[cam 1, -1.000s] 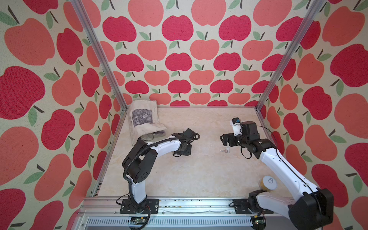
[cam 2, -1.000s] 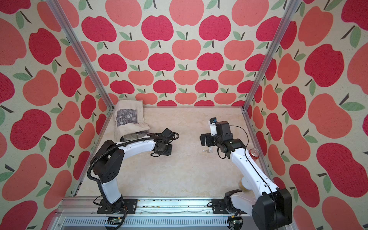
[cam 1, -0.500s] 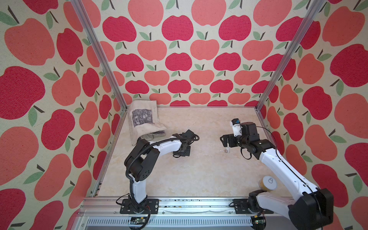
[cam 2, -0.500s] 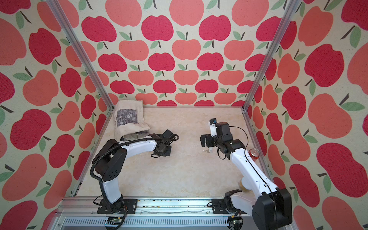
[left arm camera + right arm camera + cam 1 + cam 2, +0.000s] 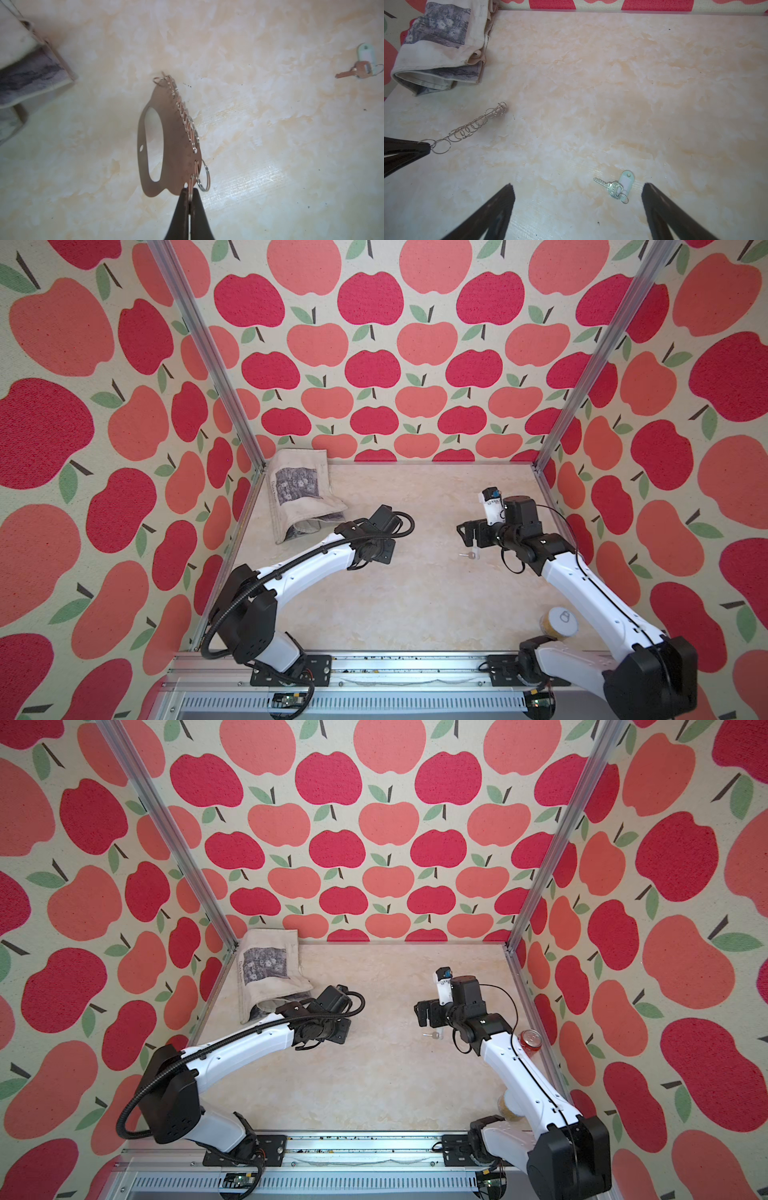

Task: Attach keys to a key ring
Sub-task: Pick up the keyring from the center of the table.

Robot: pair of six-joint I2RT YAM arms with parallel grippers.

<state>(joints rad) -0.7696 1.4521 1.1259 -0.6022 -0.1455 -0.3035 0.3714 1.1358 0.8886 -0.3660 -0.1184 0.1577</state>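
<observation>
Now the left gripper [image 5: 189,192] has its fingers pressed together on the key ring [image 5: 176,149], pinching one corner of the flat plate where a small wire ring hangs; the plate sticks out from the fingertips above the table [image 5: 395,605], and I cannot tell if its far end touches the surface. In the right wrist view the plate shows only as a thin line with the row of wire rings [image 5: 467,131] along it; this row is on the side toward the key [image 5: 610,187]. The key lies flat on the table, joined by a little ring to a pale tag [image 5: 626,182]; in both top views it is just beside the right arm's wrist [image 5: 469,556] [image 5: 433,1035], well apart from the key ring. The right gripper [image 5: 578,187] has its fingers spread wide and holds nothing; the key lies between them, nearer to one, touching neither. A folded cloth bag [image 5: 299,493] rests in the far corner on the left arm's side; a red can [image 5: 530,1040] stands by the wall on the right arm's side.
</observation>
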